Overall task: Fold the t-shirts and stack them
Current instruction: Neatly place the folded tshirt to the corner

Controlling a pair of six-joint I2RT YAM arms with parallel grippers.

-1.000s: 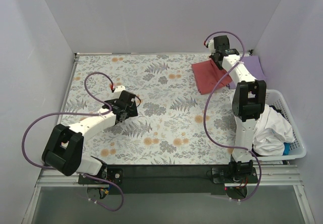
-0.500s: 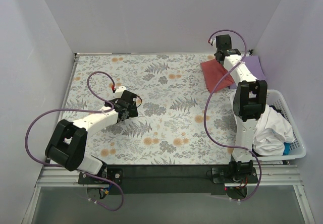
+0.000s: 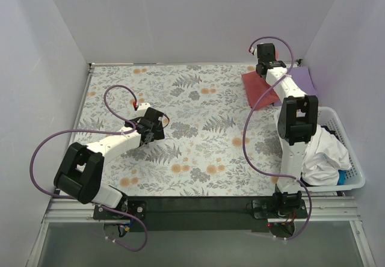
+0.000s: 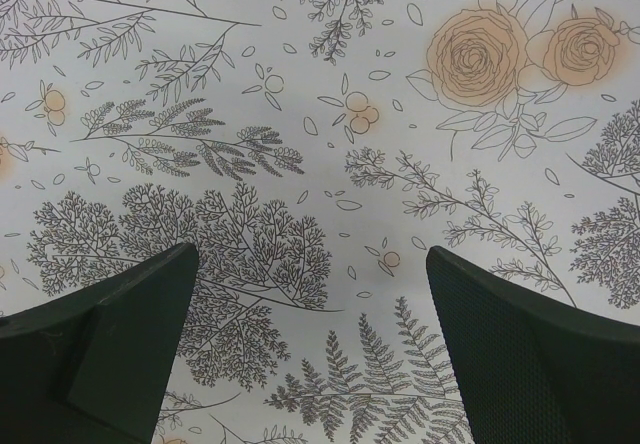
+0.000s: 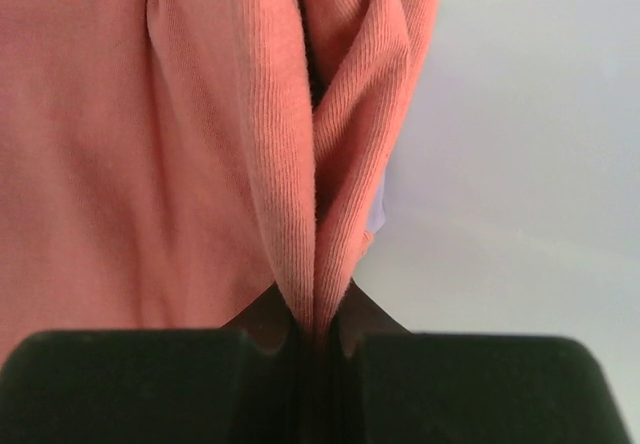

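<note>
Looks like the stacking step – right gripper (image 5: 318, 339) is clamped on a fold of the salmon-red tee (image 3: 257, 89), up at 1 o'clock on the floral cloth (image 3: 198, 159), just beside the lavender tee (image 3: 305, 78). Left gripper (image 4: 315, 339) hangs wide apart, empty, around 8 o'clock. Next, I'd guess: slide the red over the lavender and lay it flat – no bunching.

Salmon-red t-shirt (image 5: 200, 144) is finely ribbed matt cloth (basket (image 3: 359, 180): glossy slatted plastic).
</note>
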